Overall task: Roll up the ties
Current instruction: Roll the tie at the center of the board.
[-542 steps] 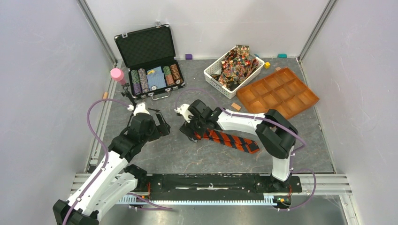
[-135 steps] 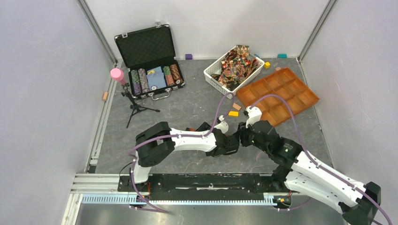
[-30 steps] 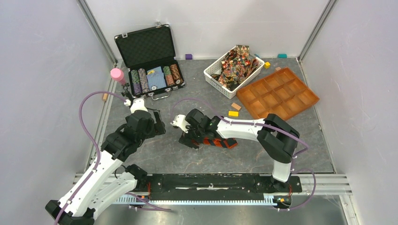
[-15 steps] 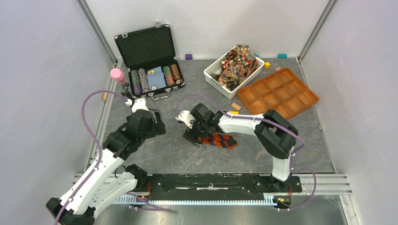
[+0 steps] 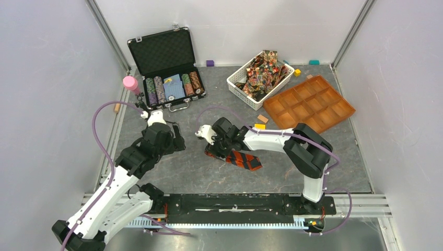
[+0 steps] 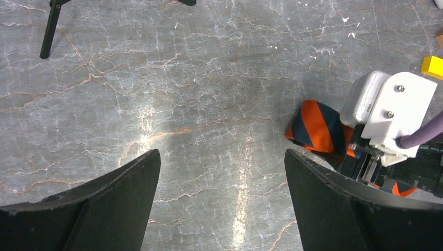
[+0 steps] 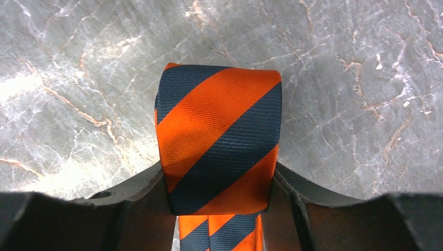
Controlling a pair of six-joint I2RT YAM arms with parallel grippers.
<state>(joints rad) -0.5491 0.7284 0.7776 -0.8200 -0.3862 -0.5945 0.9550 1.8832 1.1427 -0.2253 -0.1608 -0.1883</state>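
Squeeze from right gripper (image 7: pixel 219 196) on orange-and-navy striped tie (image 7: pixel 219 130), rolled end poking just beyond the jaws, tail trailing back underneath. Left gripper (image 6: pixel 222 167) spread wide over marbled tabletop (image 6: pixel 156 78), tie off ahead-right.

**Striped tie** (image 7: pixel 219 141): orange with dark navy diagonal stripes, ribbed weave. Partly rolled. The roll is a compact, flattened coil, gripped on both sides between the fingers of the right tool (image 7: pixel 219 188). A short flat unrolled length trails from it along the table (image 5: pixel 198 175), angled toward the near right. It lies near the table's middle.

**Patterned ties** (image 5: pixel 264 70): several, with busy red, gold and brown prints. Unrolled, heaped in a loose tangle in the white basket (image 5: pixel 243 95) at the far right, well apart from the striped tie.
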